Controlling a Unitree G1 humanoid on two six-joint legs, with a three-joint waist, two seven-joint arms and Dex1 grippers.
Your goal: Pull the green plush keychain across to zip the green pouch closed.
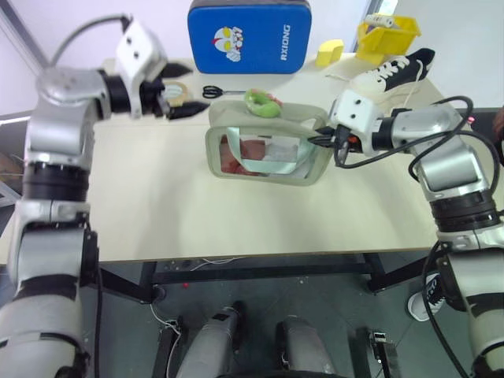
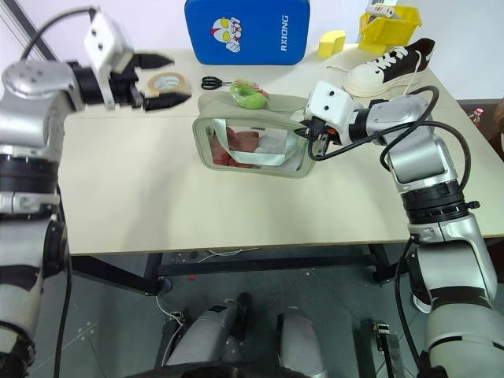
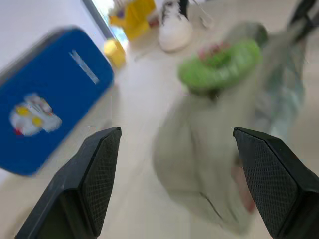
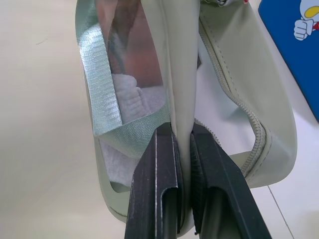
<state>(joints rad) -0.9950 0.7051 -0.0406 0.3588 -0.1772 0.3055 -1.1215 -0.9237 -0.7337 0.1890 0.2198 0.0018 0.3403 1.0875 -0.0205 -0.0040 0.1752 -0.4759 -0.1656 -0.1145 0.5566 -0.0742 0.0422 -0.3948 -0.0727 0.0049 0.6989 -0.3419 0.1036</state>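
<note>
Pinching the end panel of the green pouch (image 1: 268, 151), the right gripper (image 4: 183, 149) had its two black fingers pressed against the fabric from either side; the right wrist view showed this grip up close, along with the teal strap (image 4: 102, 84) in front of the clear window and the zipper teeth (image 4: 234, 99) running along the pouch's top edge. From the head views the same gripper (image 2: 309, 126) sat at the pouch's right end, but the fingertips were too small there to read.

Left of the pouch and clear of it, the left gripper (image 2: 161, 80) hung above the table (image 1: 157, 205) with its fingers spread wide and nothing between them. Its wrist view showed the two pads (image 3: 97, 172) far apart, with the pouch blurred beyond them.

On top of the pouch, near its back edge, lay the green plush keychain (image 1: 261, 101), a lime fuzzy ring with pink on it, also seen blurred in the left wrist view (image 3: 219, 67).

Behind the pouch stood a blue padded case (image 1: 249, 35). Scissors (image 1: 214, 91) and a tape roll (image 2: 167, 82) lay between case and pouch on the left, a sneaker (image 1: 394, 69) and a yellow bin (image 1: 387, 35) behind it to the right.
</note>
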